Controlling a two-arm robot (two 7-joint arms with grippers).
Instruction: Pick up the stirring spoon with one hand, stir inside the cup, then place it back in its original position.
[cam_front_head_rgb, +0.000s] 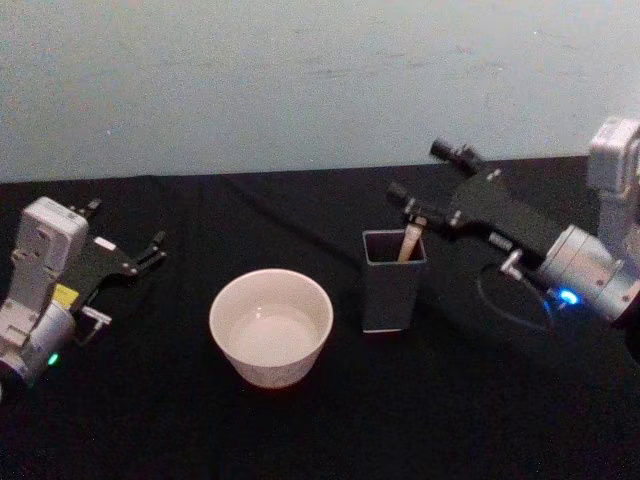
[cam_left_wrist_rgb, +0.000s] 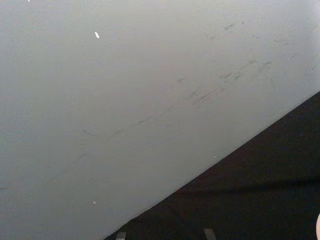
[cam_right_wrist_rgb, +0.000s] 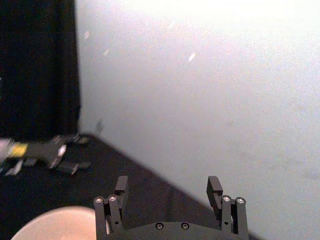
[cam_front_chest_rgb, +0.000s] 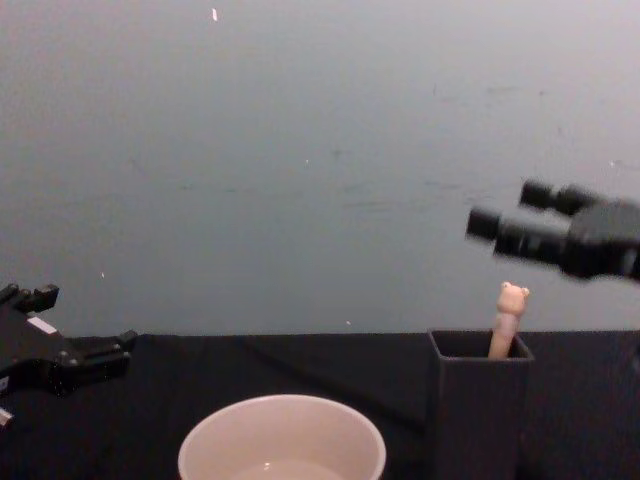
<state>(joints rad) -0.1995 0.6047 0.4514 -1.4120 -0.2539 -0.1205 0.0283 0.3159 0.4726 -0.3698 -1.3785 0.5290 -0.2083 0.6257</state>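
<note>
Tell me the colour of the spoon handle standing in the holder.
Pale peach, bear-topped stirring spoon handle; clearest in the chest view.

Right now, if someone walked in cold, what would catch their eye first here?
Probably the cream-white cup at the middle of the black table, then the dark holder beside it, with the bear-topped stirring spoon standing in it. The right tool hovers open above the spoon, while the left tool sits at the table's left.
</note>
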